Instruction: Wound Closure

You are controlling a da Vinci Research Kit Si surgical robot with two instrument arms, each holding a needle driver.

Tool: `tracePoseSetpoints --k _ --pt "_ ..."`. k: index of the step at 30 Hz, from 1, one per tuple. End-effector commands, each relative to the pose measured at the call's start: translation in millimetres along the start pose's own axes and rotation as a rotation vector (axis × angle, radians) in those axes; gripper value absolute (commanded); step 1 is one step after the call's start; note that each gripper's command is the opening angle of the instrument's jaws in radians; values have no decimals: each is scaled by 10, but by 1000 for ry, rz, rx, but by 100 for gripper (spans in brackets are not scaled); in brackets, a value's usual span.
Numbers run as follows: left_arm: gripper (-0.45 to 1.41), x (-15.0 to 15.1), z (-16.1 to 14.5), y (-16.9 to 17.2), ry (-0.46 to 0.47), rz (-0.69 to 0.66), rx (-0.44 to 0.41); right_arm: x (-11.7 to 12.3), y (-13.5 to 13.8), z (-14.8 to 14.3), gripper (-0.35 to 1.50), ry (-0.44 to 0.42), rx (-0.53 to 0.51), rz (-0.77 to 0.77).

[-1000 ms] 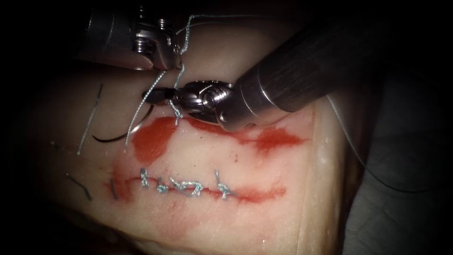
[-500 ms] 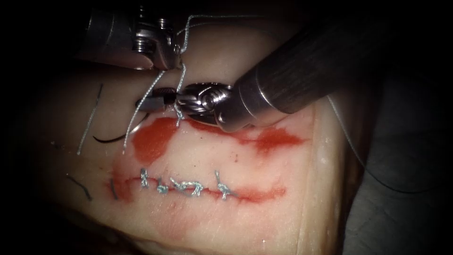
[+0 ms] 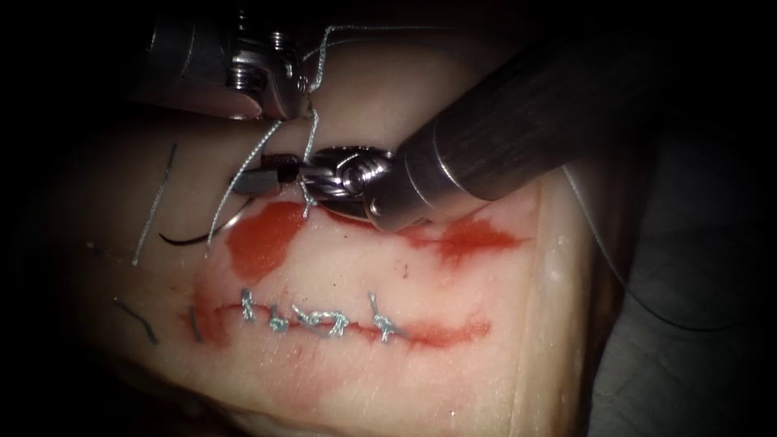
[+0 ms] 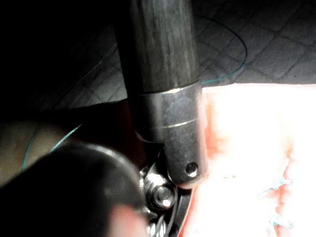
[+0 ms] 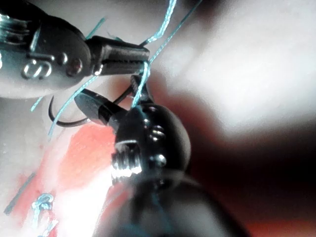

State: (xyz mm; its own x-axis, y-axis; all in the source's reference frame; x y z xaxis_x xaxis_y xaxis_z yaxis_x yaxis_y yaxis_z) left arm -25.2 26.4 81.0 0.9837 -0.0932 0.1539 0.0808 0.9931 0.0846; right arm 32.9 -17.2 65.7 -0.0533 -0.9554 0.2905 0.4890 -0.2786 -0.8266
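On the tissue [image 3: 453, 283], the stitched cut [image 3: 324, 322] runs across the endoscope view with several knots. Above it, my left tool [image 3: 301, 103] is shut on the pale thread [image 3: 317, 65]. The thread drops from it and runs down past the base of my right tool's jaws [image 3: 261, 171], which stand open and hold nothing. A loose strand [image 3: 235, 190] hangs just past their tips. The curved needle [image 3: 190, 237] lies free on the tissue, left of the jaws. The right wrist view shows the left tool [image 5: 140, 53] gripping thread beside the open right tool [image 5: 106, 93], with the needle [image 5: 64, 122] behind.
Red fluid [image 3: 259, 239] pools below the right tool and along the cut. Cut ends of thread [image 3: 154, 206] lie on the tissue's left side. More thread [image 3: 599, 243] trails off the tissue's right edge. The right tool's shaft [image 4: 163, 74] crosses the left wrist view.
My right tool's jaws were shut one second ago and have since opened, and its tip has shifted slightly left. The left tool and the needle have stayed put.
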Motion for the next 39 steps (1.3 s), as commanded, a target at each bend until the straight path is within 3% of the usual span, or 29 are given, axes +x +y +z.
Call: tracePoseSetpoints --k 1,3,4,5,6,18,19,21,23,28,31,36,37,39 --pt "-45 -4 5 4 0 -1 -2 -2 2 10 76 -5 -5 0" --pt "-45 -4 5 4 0 -1 -2 -3 2 10 42 -5 -4 30" --pt "-45 -4 5 4 0 -1 -2 -2 2 10 4 -5 -4 36" --pt "-45 -4 5 3 0 -1 -2 -2 2 10 -21 -5 -5 54" --pt "-45 -4 5 3 0 -1 -2 -2 2 10 -35 -5 -5 65" --pt "-45 -2 4 5 -1 0 0 -1 -1 -1 -35 9 -26 79" --pt "-45 -1 4 6 -3 1 -1 -2 -2 -2 -5 10 -26 86" --pt "-45 1 2 9 -6 2 -1 -4 -3 -6 78 14 -32 16" --pt "-45 5 0 12 -11 4 -1 -5 -3 -11 131 6 -47 -120" --pt "-45 12 -12 17 -22 -25 13 -7 -5 -31 145 -9 -95 -184" --pt "-45 18 -22 18 -37 -70 75 -11 -7 -49 145 -3 -104 -198" --pt "-45 35 -32 15 -51 -144 244 -20 -11 -73 145 -12 -88 -198" --pt "-45 44 -32 12 -70 -163 318 -23 -12 -79 145 -19 -77 -193" --pt "-45 48 -31 11 -81 -175 361 -25 -13 -82 145 -22 -70 -191"
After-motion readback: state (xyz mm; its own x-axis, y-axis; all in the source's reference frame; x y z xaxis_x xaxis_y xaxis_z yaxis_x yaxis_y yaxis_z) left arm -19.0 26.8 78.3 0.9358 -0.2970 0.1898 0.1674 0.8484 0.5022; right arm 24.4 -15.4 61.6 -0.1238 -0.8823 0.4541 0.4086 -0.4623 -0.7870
